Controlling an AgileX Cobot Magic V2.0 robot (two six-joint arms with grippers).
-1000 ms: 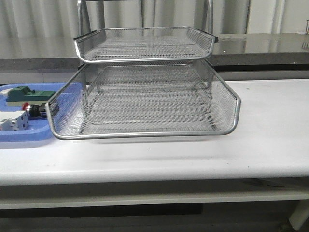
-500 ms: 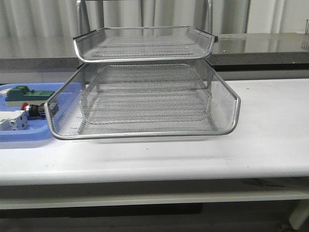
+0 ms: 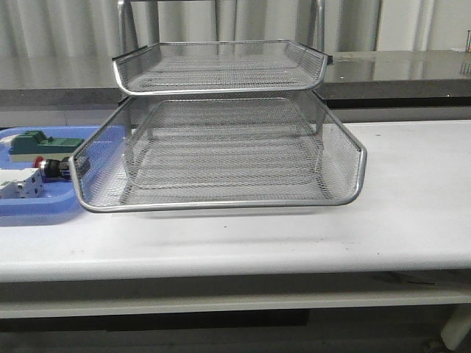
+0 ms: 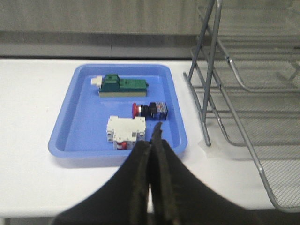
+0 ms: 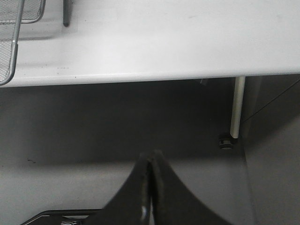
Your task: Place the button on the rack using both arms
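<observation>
Red-capped, the button (image 4: 149, 109) lies in the blue tray (image 4: 65, 136) on the white desk (image 3: 412, 191), at 9 o'clock from the rack (image 3: 221, 147). Left pincer (image 4: 153, 140) and right pincer (image 5: 151, 164) are both pressed together, holding nothing.

My rack (image 3: 221, 147) is silver wire mesh, a fine grid pattern on every tier. The tray (image 4: 75, 126) at the left is plain blue. In it the button (image 4: 150, 109) has a red cap, a black and silver body and a bluish back; the far block (image 4: 123, 85) is dark green, the near block (image 4: 125, 132) white. The table (image 3: 412, 191) is white. My fingers (image 4: 140, 173) are black.
</observation>
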